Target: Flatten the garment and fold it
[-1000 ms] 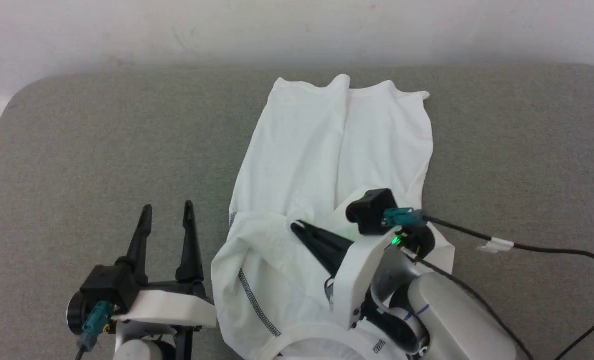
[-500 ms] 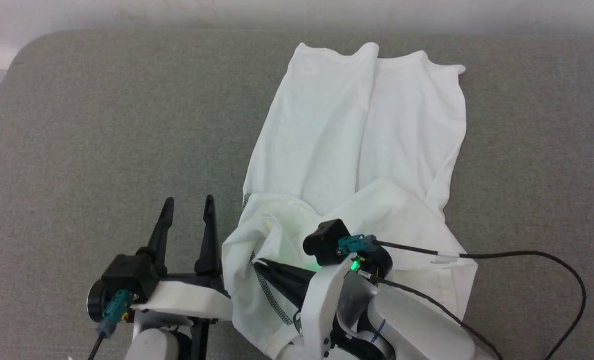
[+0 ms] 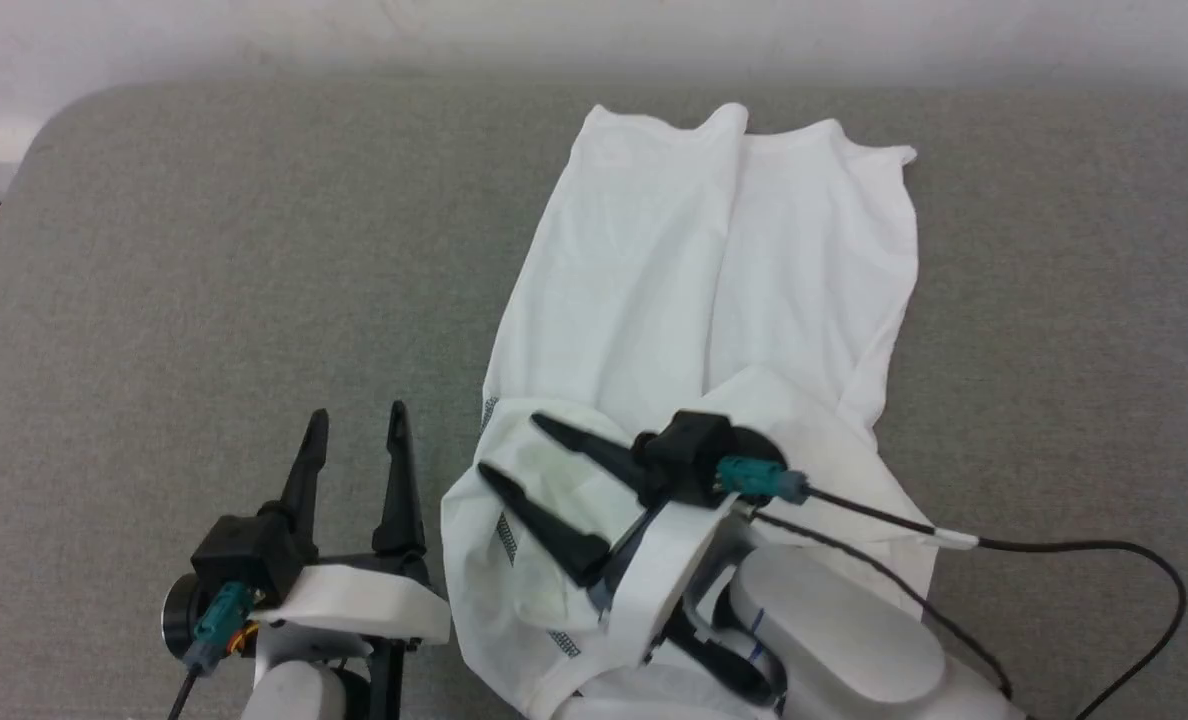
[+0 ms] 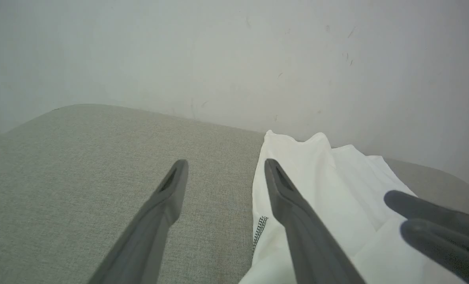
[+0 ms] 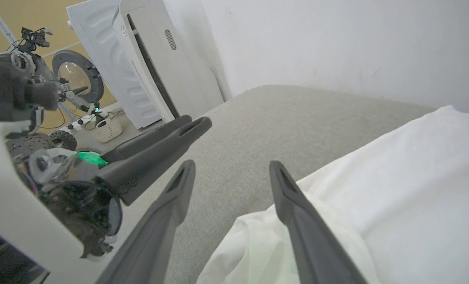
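On the cushion (image 3: pixel 204 250), head view: garment (image 3: pixel 714 300), laid lengthwise from the near edge toward the far wall. The far half is fairly smooth with one long central crease, and the near half is bunched and doubled over. Judged thin, light and limp, likely to cling to the woven cover rather than slide. It would sag and trail if lifted by a single point. Best hold, by my reckoning: the near shoulder edge beside the dark seam (image 3: pixel 503 530), pinched at two well-spread points.

Left gripper (image 3: pixel 356 415): fingers parted, empty, pointing far, just left of the garment and apart from it. Right gripper (image 3: pixel 512 447): fingers parted, nothing pinched, slanting far-left over the bunched part. It does not touch the garment.

Left wrist view: left gripper (image 4: pixel 224 163) spread, one finger crossing the garment's left edge.

Right wrist view: right gripper (image 5: pixel 232 163) spread, one finger over the garment, the other over bare cushion.
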Tool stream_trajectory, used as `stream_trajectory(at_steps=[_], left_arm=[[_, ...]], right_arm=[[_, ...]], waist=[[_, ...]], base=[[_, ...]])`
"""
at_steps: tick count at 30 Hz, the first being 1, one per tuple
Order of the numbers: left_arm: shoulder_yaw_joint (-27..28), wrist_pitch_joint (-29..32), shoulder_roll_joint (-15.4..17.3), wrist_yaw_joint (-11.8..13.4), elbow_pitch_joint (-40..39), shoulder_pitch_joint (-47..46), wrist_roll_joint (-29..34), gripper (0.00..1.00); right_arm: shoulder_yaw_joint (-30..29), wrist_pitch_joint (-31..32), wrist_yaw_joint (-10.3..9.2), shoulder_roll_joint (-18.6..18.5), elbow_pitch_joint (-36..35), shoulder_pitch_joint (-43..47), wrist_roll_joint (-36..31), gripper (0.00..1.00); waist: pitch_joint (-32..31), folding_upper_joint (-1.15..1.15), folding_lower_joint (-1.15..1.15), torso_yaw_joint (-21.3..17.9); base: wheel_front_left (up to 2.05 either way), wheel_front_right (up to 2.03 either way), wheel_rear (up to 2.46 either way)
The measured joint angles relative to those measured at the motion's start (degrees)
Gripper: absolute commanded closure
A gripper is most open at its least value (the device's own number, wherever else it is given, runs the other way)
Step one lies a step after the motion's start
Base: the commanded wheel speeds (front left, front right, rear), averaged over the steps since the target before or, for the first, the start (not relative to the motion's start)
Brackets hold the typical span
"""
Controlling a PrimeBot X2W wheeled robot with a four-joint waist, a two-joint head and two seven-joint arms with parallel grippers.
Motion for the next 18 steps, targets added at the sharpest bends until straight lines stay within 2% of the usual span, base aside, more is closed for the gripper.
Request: stream_trajectory(at_steps=[3,7,11,18], left_arm=[[0.5,0.0,0.2,0.5,0.1,0.6,0.0,0.00],[1.1,0.0,0.5,1.0,0.0,2.1,-0.1,0.00],[1.7,0.0,0.7,1.5,-0.3,3.1,-0.3,0.00],[2.1,0.0,1.2,2.4,-0.9,4.4,-0.6,0.00]], right_arm=[[-5.1,-1.5,0.00,0.0,0.5,0.2,-4.5,0.00],[-15.5,-2.2,0.00,-0.5,-1.1,2.8,-11.0,0.00],[-27.0,-2.3,0.00,-1.5,-5.8,9.0,-17.0,0.00],[-42.5,-2.2,0.00,-1.4,-13.9,19.9,-23.3,0.00]], waist=[[-1.5,0.00,0.00,-0.7],[-3.3,0.00,0.00,-1.8],[-4.5,0.00,0.00,-3.3],[-5.8,0.00,0.00,-5.4]], base=[[0.00,0.00,0.00],[0.00,0.00,0.00],[0.00,0.00,0.00],[0.00,0.00,0.00]])
